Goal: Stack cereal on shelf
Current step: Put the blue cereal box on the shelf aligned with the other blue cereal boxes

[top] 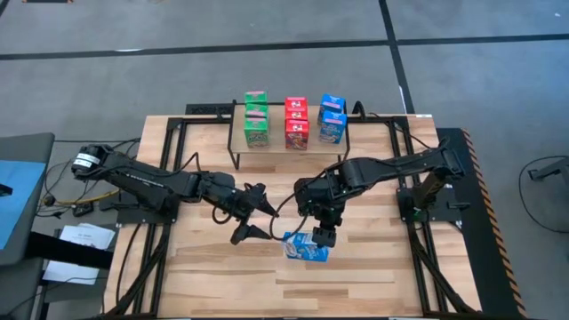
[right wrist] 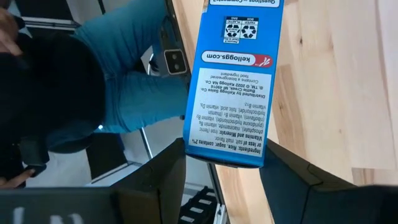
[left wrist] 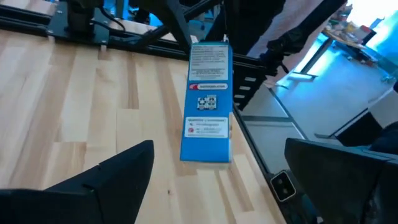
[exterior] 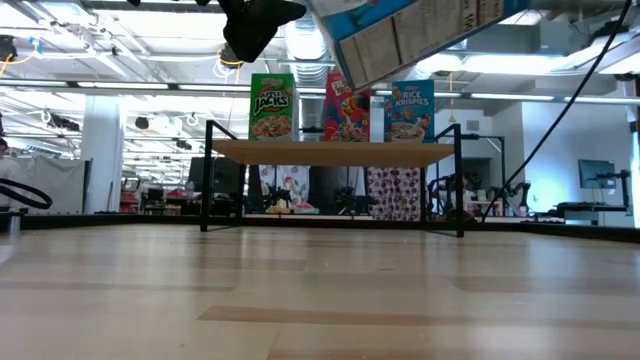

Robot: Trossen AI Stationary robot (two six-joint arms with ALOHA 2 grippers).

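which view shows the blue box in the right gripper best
The right wrist view: the blue cereal box is large in its upper middle, side print readable. The left wrist view shows its narrow side, the high view only a small blue shape, the low view just a tilted corner at the top.

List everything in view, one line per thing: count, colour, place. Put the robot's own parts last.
green cereal boxes: a row, exact count unclear, green, at the shelf's left end in the high view.
red cereal boxes: a row, exact count unclear, red, middle of the shelf.
blue cereal boxes: a row, exact count unclear, blue, at the shelf's right end.
held blue box: one, blue, lifted off the table in front of the shelf.
shelf: one, light wood on black legs, far side of the table.
table: one, light wooden slats.
left gripper: one, dark, open, beside the held blue box without touching it.
right gripper: one, dark, shut on the held blue box.
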